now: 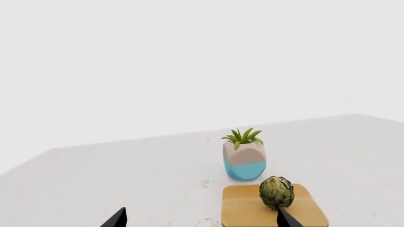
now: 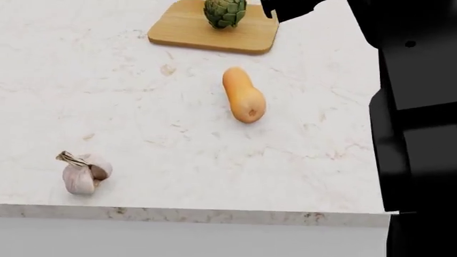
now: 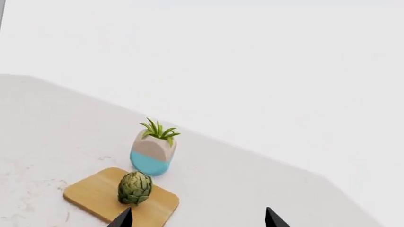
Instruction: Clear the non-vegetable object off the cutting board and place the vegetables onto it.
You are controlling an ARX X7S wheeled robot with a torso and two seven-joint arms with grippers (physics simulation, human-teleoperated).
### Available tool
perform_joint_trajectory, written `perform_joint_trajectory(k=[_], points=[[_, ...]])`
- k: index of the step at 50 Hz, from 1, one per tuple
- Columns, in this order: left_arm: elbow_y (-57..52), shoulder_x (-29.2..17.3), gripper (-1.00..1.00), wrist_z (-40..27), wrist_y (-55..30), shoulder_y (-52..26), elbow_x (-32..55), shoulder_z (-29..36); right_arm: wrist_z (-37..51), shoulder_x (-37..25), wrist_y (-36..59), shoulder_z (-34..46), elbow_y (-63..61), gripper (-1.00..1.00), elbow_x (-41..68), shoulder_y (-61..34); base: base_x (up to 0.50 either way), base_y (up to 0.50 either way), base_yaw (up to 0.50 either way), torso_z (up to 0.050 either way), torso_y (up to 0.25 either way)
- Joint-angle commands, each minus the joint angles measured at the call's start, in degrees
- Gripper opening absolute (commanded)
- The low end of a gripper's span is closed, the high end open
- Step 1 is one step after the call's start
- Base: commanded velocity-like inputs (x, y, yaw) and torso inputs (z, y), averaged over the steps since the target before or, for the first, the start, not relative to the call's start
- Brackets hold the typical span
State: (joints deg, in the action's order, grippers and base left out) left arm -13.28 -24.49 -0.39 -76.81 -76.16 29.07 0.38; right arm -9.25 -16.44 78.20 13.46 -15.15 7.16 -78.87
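Presently on record:

Item: artichoke [image 2: 226, 12], olive-green, scaled; sits on the cutting board [image 2: 192, 32] near its middle, not yet cleared.

Item: butternut squash [image 2: 243, 95], orange-tan, lying on its side on the counter just short of the board, apart from it.

Item: garlic bulb [image 2: 83, 172], whitish with purple-brown streaks, near the counter's front edge, well apart from board and squash.

Item: potted plant [image 1: 244, 157], beige pot with teal base, standing just behind the board; not part of the task.

Left gripper [image 1: 200, 220]: two dark fingertips wide apart at the edge of its wrist view, nothing between them. Right gripper [image 3: 197, 218]: fingertips likewise spread wide and empty. Both face the board from a distance; exact height above the counter is hard to judge from these views.

Risks: the artichoke is round and could roll off under a glancing closure, possibly into the pot behind it. A sweep toward the board may knock the squash, which lies in the approach path. The garlic sits close to the counter's lip; a clumsy nudge could send it over.

Surface: pale marbled stone counter [image 2: 143, 118] with faint veining and a squared front edge. Room: plain white surround, featureless.
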Motion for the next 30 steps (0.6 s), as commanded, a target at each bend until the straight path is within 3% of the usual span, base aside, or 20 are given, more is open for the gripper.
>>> perform_joint_trajectory(k=[1,14,30], points=[[-0.1,-0.3,1.0,-0.2,-0.9,-1.7,0.5,0.1,-0.4,-0.3,0.7,0.9,1.5,1.0,0.2,-3.1,0.5,0.0,0.0,0.0,0.0],[-0.2,-0.5,1.0,-0.4,-0.8,-1.7,0.8,0.1,-0.7,-0.3,0.7,2.5,2.6,1.0,0.4,-4.4,0.5,0.01,0.0,0.0,0.0],[0.9,-0.2,1.0,-0.5,-1.1,-3.5,1.1,1.6,-1.3,-1.1,-0.2,2.2,5.5,1.0,0.8,-5.5,0.5,0.17,0.0,0.0,0.002]])
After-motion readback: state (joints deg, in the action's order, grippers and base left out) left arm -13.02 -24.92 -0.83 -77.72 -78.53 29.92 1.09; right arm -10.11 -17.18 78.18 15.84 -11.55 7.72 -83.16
